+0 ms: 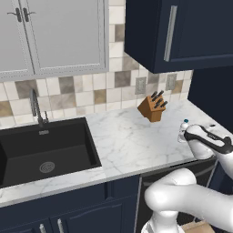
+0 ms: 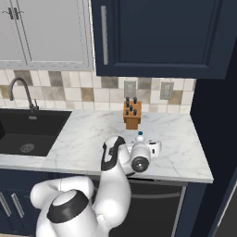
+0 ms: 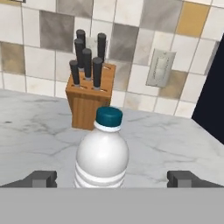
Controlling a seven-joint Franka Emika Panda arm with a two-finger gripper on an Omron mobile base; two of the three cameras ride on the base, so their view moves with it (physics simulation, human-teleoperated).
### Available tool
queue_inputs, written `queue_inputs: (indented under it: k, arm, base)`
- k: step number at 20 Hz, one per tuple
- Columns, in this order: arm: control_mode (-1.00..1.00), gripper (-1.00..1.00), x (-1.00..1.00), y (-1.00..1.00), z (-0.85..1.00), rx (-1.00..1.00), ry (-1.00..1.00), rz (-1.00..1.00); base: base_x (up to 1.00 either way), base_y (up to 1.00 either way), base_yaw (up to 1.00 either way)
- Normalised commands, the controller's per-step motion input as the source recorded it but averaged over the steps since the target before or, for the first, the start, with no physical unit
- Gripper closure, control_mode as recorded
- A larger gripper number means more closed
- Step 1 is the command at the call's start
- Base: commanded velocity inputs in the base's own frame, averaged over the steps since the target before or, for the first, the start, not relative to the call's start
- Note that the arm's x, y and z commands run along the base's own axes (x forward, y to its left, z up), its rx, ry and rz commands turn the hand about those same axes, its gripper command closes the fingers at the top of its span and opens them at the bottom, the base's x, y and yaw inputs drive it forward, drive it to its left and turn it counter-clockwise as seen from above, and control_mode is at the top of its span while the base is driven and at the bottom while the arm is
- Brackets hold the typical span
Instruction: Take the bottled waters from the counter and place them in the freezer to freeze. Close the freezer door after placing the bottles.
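Item: clear bottle [image 3: 102, 158] with blue cap, being kept upright on the counter [image 3: 39, 127], being just ahead of the spread gripper [image 3: 112, 178]; knife block [image 3: 89, 94] just beyond.

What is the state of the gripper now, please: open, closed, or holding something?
Gripper: open, holding nothing; its fingertips stand wide apart, short of the bottle on the counter.
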Motion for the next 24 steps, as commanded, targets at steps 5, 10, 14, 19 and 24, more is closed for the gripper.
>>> queue_inputs:
  k: [5, 10, 14, 19, 24]
  arm:
    - [-1.00, -1.00, 0.09, 0.00, -0.09, -0.05, 0.00, 0.09]
    - [-1.00, -1.00, 0.06, 0.00, -0.07, -0.03, 0.00, 0.10]
    - [-1.00, -1.00, 0.15, 0.00, -0.05, -0.01, 0.01, 0.09]
    - [-1.00, -1.00, 0.25, -0.02, 0.00, 0.00, 0.05, 0.05]
    - [-1.00, -1.00, 0.15, -0.06, -0.05, 0.00, 0.05, 0.02]
  base:
    - [0.00, 0.00, 0.00]
    - [0.00, 0.00, 0.00]
    - [0.00, 0.00, 0.00]
    - [0.00, 0.00, 0.00]
    - [0.00, 0.00, 0.00]
